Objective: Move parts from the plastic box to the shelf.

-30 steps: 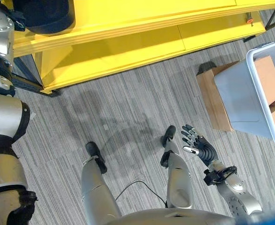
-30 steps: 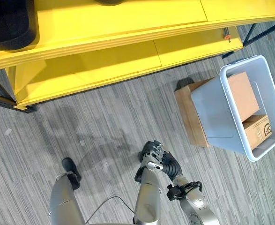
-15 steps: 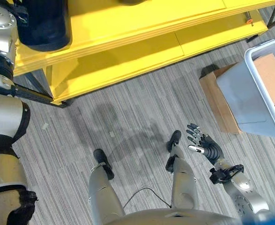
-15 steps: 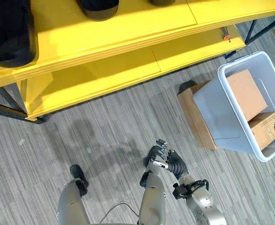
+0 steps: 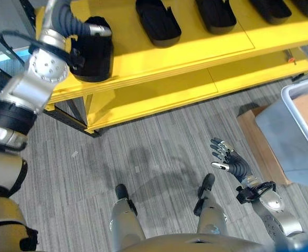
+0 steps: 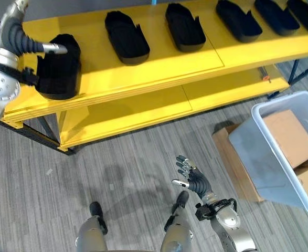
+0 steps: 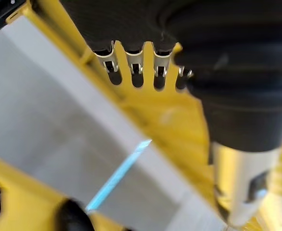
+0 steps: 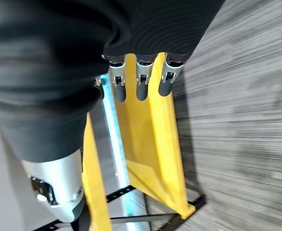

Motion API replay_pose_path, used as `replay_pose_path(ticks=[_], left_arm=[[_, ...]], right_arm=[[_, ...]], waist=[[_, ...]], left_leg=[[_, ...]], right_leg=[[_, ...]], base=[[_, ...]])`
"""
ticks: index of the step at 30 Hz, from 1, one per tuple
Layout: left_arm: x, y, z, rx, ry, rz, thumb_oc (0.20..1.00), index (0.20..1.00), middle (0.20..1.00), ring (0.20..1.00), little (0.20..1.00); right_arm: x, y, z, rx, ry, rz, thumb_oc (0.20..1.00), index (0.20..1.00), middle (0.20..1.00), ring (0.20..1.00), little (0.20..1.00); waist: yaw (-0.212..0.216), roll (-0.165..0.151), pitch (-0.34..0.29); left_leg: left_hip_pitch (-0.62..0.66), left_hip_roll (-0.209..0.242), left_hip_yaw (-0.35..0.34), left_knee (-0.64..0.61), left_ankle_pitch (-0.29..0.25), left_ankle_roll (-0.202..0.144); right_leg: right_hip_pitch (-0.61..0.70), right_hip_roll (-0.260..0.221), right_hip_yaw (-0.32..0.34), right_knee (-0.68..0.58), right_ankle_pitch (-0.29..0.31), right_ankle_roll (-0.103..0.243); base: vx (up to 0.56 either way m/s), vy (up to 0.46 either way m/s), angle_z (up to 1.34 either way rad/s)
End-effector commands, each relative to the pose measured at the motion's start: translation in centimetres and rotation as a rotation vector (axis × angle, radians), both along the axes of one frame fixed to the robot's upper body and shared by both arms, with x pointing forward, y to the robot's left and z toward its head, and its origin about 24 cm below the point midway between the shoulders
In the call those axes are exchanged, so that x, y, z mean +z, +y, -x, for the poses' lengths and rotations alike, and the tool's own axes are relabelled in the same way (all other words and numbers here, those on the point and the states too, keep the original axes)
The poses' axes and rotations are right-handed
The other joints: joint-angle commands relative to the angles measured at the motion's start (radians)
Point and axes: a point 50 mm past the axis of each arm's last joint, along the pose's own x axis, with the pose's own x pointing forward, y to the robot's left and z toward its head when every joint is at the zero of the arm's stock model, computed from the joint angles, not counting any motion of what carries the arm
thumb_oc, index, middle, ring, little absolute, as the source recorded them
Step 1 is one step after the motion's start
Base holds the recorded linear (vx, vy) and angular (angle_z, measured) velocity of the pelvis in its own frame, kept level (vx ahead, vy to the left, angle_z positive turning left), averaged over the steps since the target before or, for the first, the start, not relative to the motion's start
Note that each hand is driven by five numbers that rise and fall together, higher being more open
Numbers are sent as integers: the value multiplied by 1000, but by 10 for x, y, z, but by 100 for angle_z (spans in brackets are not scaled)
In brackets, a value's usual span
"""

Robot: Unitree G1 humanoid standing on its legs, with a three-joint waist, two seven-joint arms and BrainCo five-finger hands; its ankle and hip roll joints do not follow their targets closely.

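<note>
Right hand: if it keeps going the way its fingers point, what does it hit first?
Probably the yellow shelf. The right hand is open over bare floor, fingers aimed up the eye view toward it. Its wrist view shows the shelf's end frame past the fingertips, nothing between. Depth is unclear, so it may reach the carpet first.

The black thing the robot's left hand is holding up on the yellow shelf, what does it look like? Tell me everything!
The black part is a chunky, matte, dark piece that looks like foam or rubber, with a hollow top. It stands on the top board of the yellow shelf, at its left end, near the front edge. The left hand is wrapped round it, the thumb lying across its top. More black parts lie in a row to its right, apart from it.
</note>
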Motion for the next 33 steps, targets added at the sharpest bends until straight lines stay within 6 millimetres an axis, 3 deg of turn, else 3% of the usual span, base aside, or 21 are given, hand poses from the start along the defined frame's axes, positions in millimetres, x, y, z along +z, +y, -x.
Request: replay_pose_path(ticks=[1, 2, 4, 7, 12, 24, 33], left_arm=[[16, 26, -6, 203, -107, -145, 1000, 1000, 1000, 1000, 1000], [-3, 24, 0, 245, -111, -258, 1000, 1000, 1000, 1000, 1000], [-17, 23, 7, 237, -84, -269, 1000, 1000, 1000, 1000, 1000], [-66, 16, 25, 212, 44, -328, 1000, 1000, 1000, 1000, 1000], [-92, 19, 32, 225, 141, -374, 1000, 1000, 1000, 1000, 1000], [-129, 30, 22, 266, 334, -413, 1000, 1000, 1000, 1000, 1000], [-137, 41, 8, 326, 391, -365, 1000, 1000, 1000, 1000, 1000]], right_arm=[[34, -15, -11, -53, -180, 33, 1000, 1000, 1000, 1000, 1000], [36, -14, -12, -50, -194, 39, 1000, 1000, 1000, 1000, 1000], [38, -14, -12, -48, -201, 45, 1000, 1000, 1000, 1000, 1000], [41, -15, -12, -62, -213, 39, 1000, 1000, 1000, 1000, 1000], [44, -16, -10, -54, -217, 60, 1000, 1000, 1000, 1000, 1000], [48, -21, -11, -61, -222, 87, 1000, 1000, 1000, 1000, 1000], [48, -21, -13, -45, -217, 100, 1000, 1000, 1000, 1000, 1000]], waist=[[17, 6, 34], [24, 0, 27], [26, -1, 26], [35, -15, 27], [32, -18, 37], [19, -19, 76], [5, -4, 95]], left_leg=[[101, -37, 51, -80, 38, 23], [120, -38, 54, -95, 41, 23], [136, -40, 58, -104, 41, 24], [152, -48, 57, -107, 32, 34], [148, -50, 58, -115, 38, 36], [125, -42, 64, -113, 47, 35], [107, -32, 75, -99, 49, 32]], right_leg=[[202, -43, -4, 41, 93, 100], [216, -39, -6, 37, 88, 100], [224, -39, -5, 36, 86, 100], [235, -42, 0, 42, 90, 100], [229, -40, 3, 40, 93, 100], [197, -36, 28, 46, 92, 100], [166, -39, 46, 61, 79, 100]], base=[[22, -19, 5], [22, -24, 4], [0, 0, 0], [-1, -1, 2], [-11, 6, 2], [-5, 16, -1], [7, 16, -5]])
